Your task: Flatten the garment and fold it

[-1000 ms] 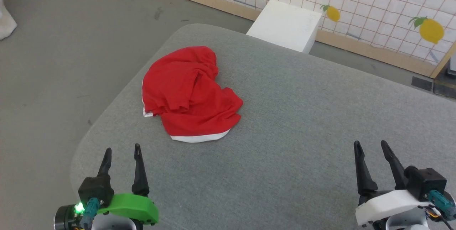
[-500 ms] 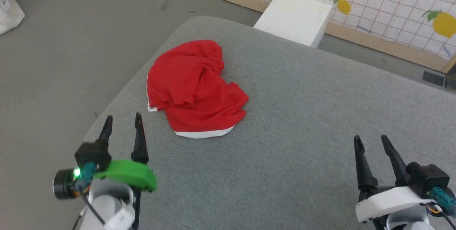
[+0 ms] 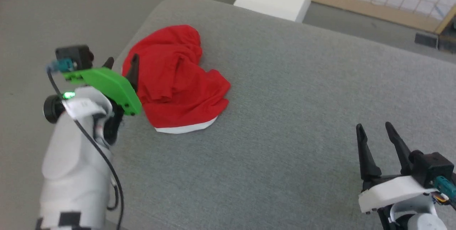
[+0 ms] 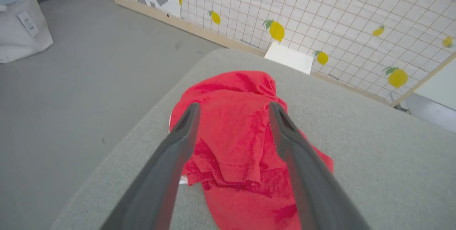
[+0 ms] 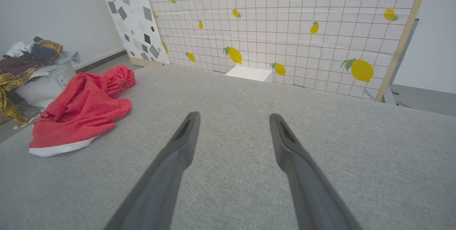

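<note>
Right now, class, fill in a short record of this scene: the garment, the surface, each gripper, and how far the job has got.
garment: red garment, crumpled in a heap, white trim along its near edge
surface: grey table; the garment lies near its far left corner
left gripper: open, by the garment's left edge, holding nothing
right gripper: open, over bare table, well apart from the garment
stage: not yet flattened or folded

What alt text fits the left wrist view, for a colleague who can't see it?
A crumpled red garment lies near the corner of a grey padded table, framed by the open left gripper. Behind stand a white block and a lemon-print grid wall.
</note>
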### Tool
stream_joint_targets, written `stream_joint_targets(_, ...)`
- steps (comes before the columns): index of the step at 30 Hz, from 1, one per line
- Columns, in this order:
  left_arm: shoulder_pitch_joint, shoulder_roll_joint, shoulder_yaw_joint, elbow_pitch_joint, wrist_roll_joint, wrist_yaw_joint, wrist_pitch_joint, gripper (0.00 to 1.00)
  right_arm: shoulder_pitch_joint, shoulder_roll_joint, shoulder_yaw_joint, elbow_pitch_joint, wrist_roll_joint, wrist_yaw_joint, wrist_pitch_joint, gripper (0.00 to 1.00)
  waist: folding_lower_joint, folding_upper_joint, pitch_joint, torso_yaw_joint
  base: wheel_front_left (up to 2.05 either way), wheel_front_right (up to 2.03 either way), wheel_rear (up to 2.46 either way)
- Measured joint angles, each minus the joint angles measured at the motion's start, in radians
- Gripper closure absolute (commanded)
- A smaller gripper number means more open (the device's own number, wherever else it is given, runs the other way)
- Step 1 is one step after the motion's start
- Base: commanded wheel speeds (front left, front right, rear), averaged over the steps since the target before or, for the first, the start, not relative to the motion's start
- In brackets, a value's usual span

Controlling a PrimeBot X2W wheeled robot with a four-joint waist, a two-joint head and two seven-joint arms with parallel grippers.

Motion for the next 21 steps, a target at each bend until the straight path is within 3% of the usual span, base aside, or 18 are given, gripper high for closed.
stream_joint_targets(4,-0.092,0.035,0.017,0.105,-0.097,-0.017,0.204,0.0,-0.017,0.0,-0.002,-0.039,-0.019,0.0,0.023,0.0,0.0,0.0,0.04,-0.036,0.0,0.0,0.0)
stream_joint_targets(8,-0.16,0.072,0.029,0.127,-0.17,-0.025,0.324,0.0,-0.026,0.0,-0.008,-0.072,-0.03,0.0,0.04,0.0,0.0,0.0,0.089,-0.067,0.0,0.0,0.0)
stream_joint_targets(15,-0.211,0.098,0.028,0.151,-0.213,-0.025,0.448,0.0,-0.041,0.0,-0.013,-0.114,-0.042,0.0,0.058,0.0,0.0001,0.0,0.179,-0.113,0.0,0.0,0.0)
stream_joint_targets(21,-0.21,0.105,0.023,0.16,-0.226,-0.025,0.486,0.0,-0.06,0.0,-0.024,-0.134,-0.046,0.0,0.063,0.0,0.0001,0.0,0.246,-0.142,0.0,0.0,0.0)
